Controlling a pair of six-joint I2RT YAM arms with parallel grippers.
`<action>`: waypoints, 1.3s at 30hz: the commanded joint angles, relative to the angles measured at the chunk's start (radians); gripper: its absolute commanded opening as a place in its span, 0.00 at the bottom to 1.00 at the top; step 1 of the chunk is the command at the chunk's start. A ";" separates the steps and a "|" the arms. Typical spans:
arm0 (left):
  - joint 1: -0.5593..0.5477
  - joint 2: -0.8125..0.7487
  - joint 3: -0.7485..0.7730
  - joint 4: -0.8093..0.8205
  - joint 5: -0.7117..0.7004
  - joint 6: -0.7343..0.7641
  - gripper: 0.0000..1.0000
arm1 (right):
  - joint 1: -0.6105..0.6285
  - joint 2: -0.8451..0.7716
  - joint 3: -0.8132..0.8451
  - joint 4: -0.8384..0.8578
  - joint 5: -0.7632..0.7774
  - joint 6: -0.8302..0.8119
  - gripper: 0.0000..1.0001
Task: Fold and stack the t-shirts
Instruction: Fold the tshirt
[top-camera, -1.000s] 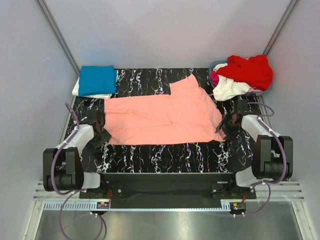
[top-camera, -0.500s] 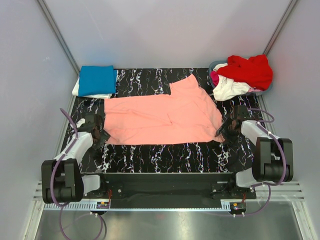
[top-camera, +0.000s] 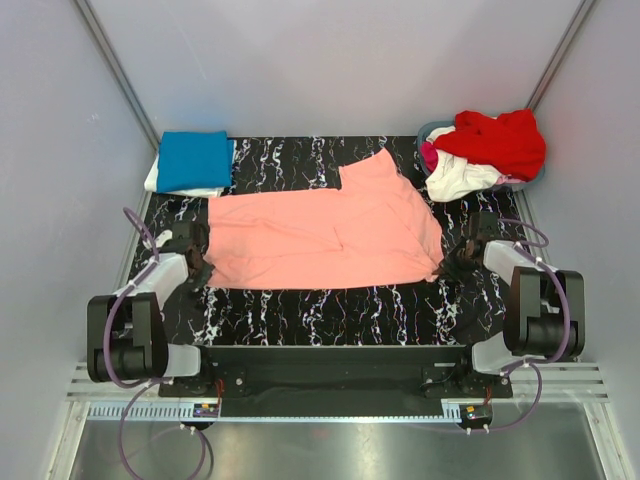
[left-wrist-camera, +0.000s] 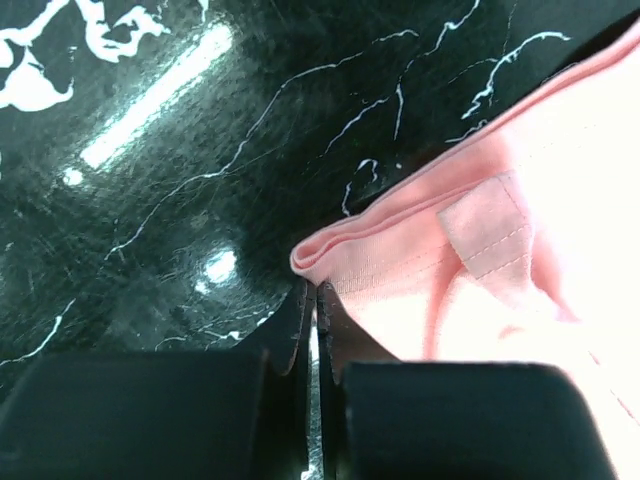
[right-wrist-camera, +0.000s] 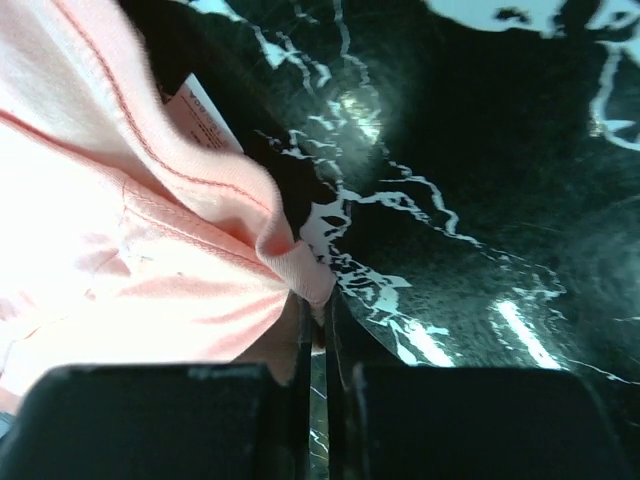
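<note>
Salmon-pink t-shirt (top-camera: 320, 235) flat, partly folded; left gripper (top-camera: 203, 262) and right gripper (top-camera: 447, 262) pinch its corners; blue t-shirt (top-camera: 195, 160) stacked, red heap (top-camera: 500, 140) waits.

A salmon-pink cloth t-shirt (top-camera: 320, 235) lies spread across the middle of the black marbled table (top-camera: 330, 305), with the left gripper (top-camera: 200, 268) at its near left corner and the right gripper (top-camera: 447, 262) at its near right corner. Behind it, far left, a folded blue shirt (top-camera: 195, 158) sits on a folded white shirt (top-camera: 152, 180); far right, a round grey basket (top-camera: 432, 130) holds a red shirt (top-camera: 500, 140), a loose white shirt (top-camera: 462, 180) and a magenta shirt (top-camera: 428, 155)
</note>
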 joint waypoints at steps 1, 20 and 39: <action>0.010 -0.047 0.036 -0.048 -0.043 0.006 0.00 | -0.034 -0.049 -0.025 -0.032 0.036 -0.008 0.00; 0.059 -0.392 0.176 -0.480 -0.068 -0.052 0.14 | -0.041 -0.463 -0.037 -0.354 0.156 0.141 0.00; 0.068 -0.444 0.386 -0.525 0.049 0.310 0.90 | -0.034 -0.439 0.183 -0.230 -0.076 -0.012 0.97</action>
